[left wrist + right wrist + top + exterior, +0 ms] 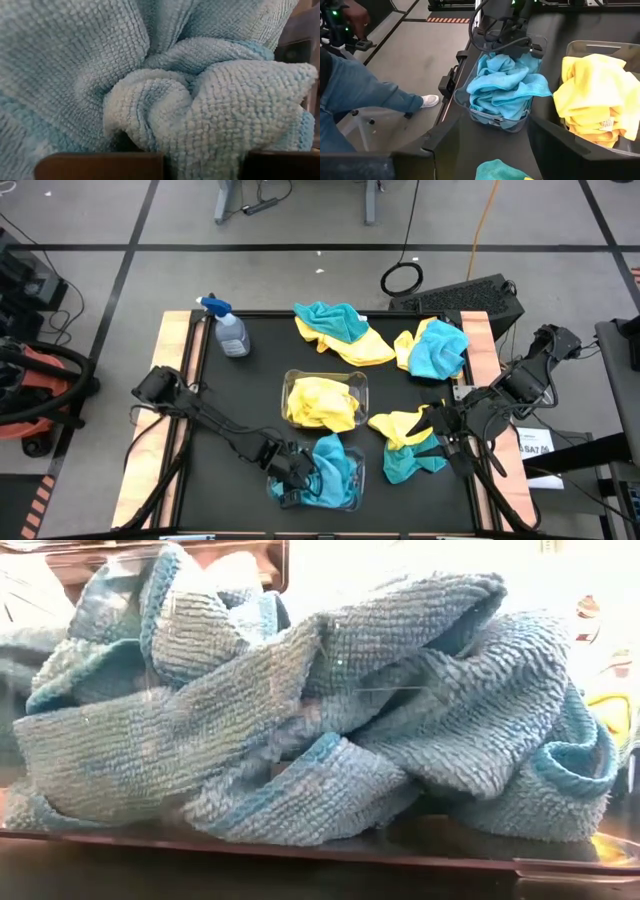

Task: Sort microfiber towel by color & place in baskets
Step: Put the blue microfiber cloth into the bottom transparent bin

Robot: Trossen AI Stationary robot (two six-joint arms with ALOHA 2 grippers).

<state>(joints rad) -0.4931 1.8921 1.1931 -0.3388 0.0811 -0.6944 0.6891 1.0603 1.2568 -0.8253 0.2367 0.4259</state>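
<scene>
A clear basket (352, 492) near the table's front edge holds teal-blue towels (335, 468). My left gripper (293, 472) reaches into it from the left and is shut on a teal towel (150, 75) that fills the left wrist view. Behind it, at mid-table, a second clear basket (292, 385) holds yellow towels (322, 405). My right gripper (437, 430) hangs open above a loose yellow and teal pile (408, 442) at the near right and touches nothing. My left gripper pinches a bunched fold of the teal towel (200, 120) between its two fingers (100, 167), several layers thick. It comes slanting down from the table's left. The towel rests slack on the other teal towels in the near basket (500, 120).
Two more loose heaps of yellow and teal towels lie at the far side (340, 332) and far right (435, 348). A spray bottle with a blue trigger (228, 330) stands at the far left. A person's leg (365, 95) shows beside the table in the right wrist view.
</scene>
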